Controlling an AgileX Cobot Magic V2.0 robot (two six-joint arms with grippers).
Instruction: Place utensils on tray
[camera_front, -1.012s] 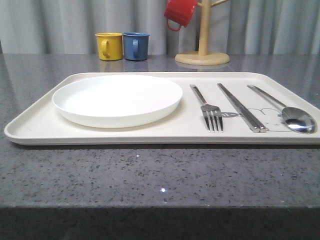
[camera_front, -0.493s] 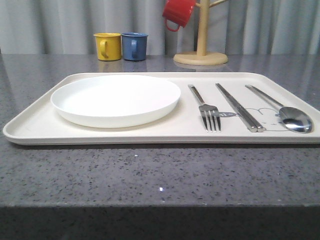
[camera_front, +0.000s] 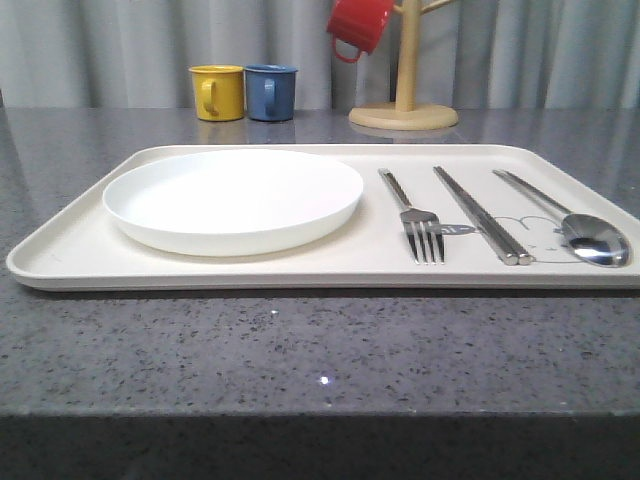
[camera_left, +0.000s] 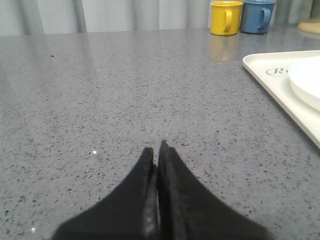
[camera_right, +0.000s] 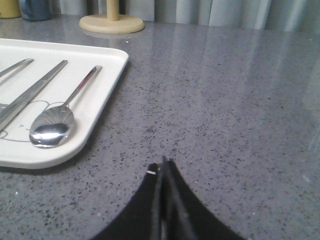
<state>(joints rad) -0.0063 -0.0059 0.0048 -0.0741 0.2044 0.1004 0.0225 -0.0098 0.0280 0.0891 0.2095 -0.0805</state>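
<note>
The cream-white tray (camera_front: 80, 250) lies across the grey table. On it rest a round white plate (camera_front: 233, 198) at the left, then a silver fork (camera_front: 413, 217), flat metal chopsticks (camera_front: 480, 214) and a long-handled spoon (camera_front: 580, 230) towards the right. My left gripper (camera_left: 156, 149) is shut and empty, low over bare table left of the tray's edge (camera_left: 280, 95). My right gripper (camera_right: 162, 164) is shut and empty too, over bare table right of the tray (camera_right: 95, 120) and its spoon (camera_right: 57, 122).
A yellow mug (camera_front: 218, 92) and a blue mug (camera_front: 271, 92) stand behind the tray. A wooden mug tree (camera_front: 405, 100) at the back holds a red mug (camera_front: 358, 25). Grey curtains close off the far side. The table's front edge runs near the camera.
The front view shifts slightly sideways between frames; the objects on the tray keep their places relative to one another.
</note>
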